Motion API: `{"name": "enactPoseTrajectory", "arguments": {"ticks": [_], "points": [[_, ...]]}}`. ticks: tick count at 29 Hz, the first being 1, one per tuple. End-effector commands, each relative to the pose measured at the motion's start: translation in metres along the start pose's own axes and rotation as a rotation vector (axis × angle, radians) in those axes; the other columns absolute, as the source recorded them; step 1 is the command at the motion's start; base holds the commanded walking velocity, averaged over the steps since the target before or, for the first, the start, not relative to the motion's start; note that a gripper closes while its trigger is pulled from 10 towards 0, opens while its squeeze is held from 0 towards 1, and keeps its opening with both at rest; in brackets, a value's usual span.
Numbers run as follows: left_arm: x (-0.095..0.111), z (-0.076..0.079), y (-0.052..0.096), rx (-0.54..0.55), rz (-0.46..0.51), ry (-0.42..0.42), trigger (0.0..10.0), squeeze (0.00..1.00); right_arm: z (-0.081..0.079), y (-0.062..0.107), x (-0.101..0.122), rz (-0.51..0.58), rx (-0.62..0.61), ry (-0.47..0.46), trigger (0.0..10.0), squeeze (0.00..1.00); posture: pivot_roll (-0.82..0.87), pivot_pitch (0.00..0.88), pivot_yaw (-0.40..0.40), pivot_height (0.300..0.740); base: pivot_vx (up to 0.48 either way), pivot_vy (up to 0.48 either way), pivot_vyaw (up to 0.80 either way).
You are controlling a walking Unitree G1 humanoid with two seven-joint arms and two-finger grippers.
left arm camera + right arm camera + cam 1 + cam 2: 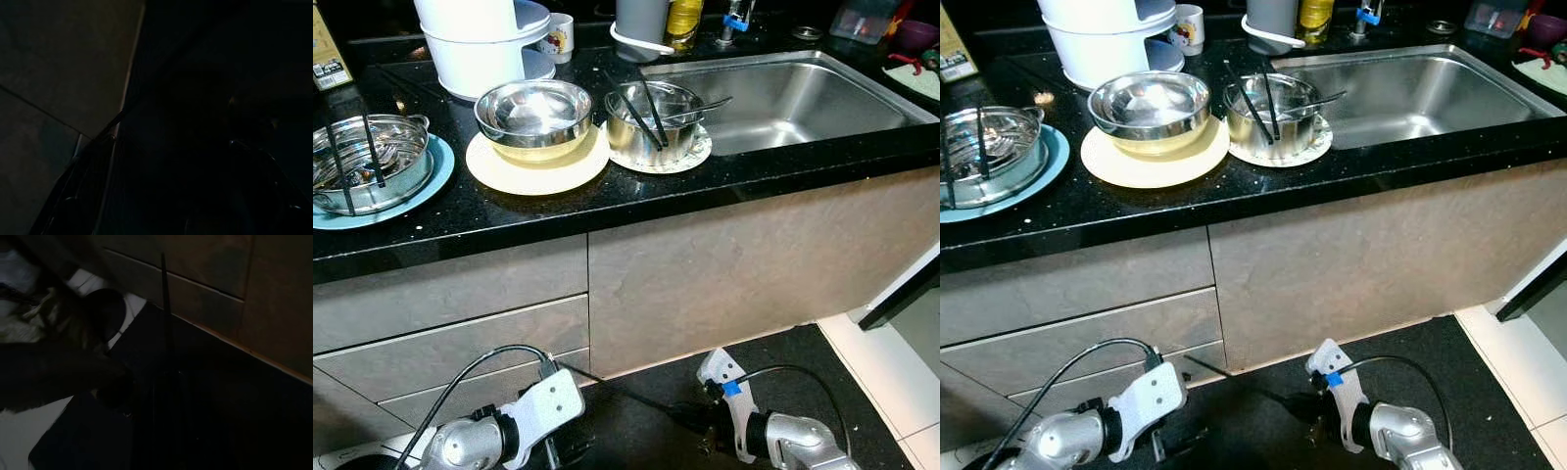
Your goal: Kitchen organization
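Note:
On the black counter [607, 201], a steel bowl [533, 113] sits on a pale yellow plate [536, 168]. Beside it, a smaller steel bowl [651, 122] with black chopsticks [636, 110] and a spoon rests on a patterned plate [690, 157]. At the far left, a steel pot [367, 162] holding more chopsticks stands on a blue plate [431, 176]. My left arm [499, 431] hangs idle and my right gripper holds a thin black stick low in front of the cabinets, far below the counter. Both wrist views are very dark, showing cabinet fronts and dark floor.
A steel sink [793, 93] lies to the right of the bowls. A white lidded pot [480, 39], a mug [558, 37], a grey container [641, 22] and a yellow bottle [685, 20] line the back. Drawers [450, 338] and a cabinet door [724, 274] face me.

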State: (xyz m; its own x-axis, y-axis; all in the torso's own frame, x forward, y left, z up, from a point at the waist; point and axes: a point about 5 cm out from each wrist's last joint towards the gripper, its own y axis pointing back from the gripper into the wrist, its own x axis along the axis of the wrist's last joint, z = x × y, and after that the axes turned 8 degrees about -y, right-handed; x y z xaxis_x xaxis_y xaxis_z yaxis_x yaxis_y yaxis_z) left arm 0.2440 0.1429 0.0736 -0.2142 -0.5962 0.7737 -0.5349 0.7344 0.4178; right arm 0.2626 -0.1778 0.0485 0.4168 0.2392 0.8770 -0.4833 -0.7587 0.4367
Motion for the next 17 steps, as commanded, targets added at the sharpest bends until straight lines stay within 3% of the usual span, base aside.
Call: {"name": "enactPoseTrajectory", "arguments": {"ticks": [1, 2, 4, 5, 7, 8, 17], "points": [[-0.001, 0.005, 0.001, -0.045, -0.01, -0.039, 10.0, 1.0, -0.005, 0.0, -0.001, -0.016, 0.039, 0.022, 0.0, 0.0, -0.07, 0.253, -0.012, 0.74, 0.0, 0.0, 0.0], [0.001, 0.004, 0.002, -0.083, -0.004, -0.084, 10.0, 1.0, -0.009, 0.002, 0.005, -0.022, 0.094, 0.051, 0.0, 0.0, -0.07, 0.253, -0.012, 0.74, 0.0, 0.0, 0.0], [0.002, 0.004, 0.001, -0.1, 0.006, -0.085, 10.0, 1.0, -0.01, 0.003, 0.007, -0.025, 0.114, 0.064, 0.0, 0.0, -0.07, 0.253, -0.012, 0.74, 0.0, 0.0, 0.0], [0.005, 0.007, 0.002, -0.142, 0.025, -0.071, 10.0, 0.52, -0.012, 0.004, 0.009, -0.03, 0.131, 0.081, 0.0, 0.0, -0.08, 0.247, -0.008, 0.74, 0.0, 0.0, 0.0], [0.007, 0.008, 0.003, -0.171, 0.037, -0.062, 10.0, 0.52, -0.012, 0.005, 0.01, -0.033, 0.142, 0.092, 0.0, 0.0, -0.08, 0.247, -0.008, 0.74, 0.0, 0.0, 0.0], [0.009, 0.009, 0.003, -0.211, 0.044, -0.075, 10.0, 0.0, -0.013, 0.007, 0.012, -0.034, 0.159, 0.101, 0.0, 0.0, -0.08, 0.247, -0.008, 0.74, 0.0, 0.0, 0.0], [0.002, -0.001, 0.002, -0.284, 0.008, -0.216, 10.0, 0.0, -0.027, 0.018, 0.026, -0.05, 0.309, 0.237, 0.0, 0.0, -0.08, 0.254, -0.006, 0.74, 0.0, 0.0, 0.0]]}}
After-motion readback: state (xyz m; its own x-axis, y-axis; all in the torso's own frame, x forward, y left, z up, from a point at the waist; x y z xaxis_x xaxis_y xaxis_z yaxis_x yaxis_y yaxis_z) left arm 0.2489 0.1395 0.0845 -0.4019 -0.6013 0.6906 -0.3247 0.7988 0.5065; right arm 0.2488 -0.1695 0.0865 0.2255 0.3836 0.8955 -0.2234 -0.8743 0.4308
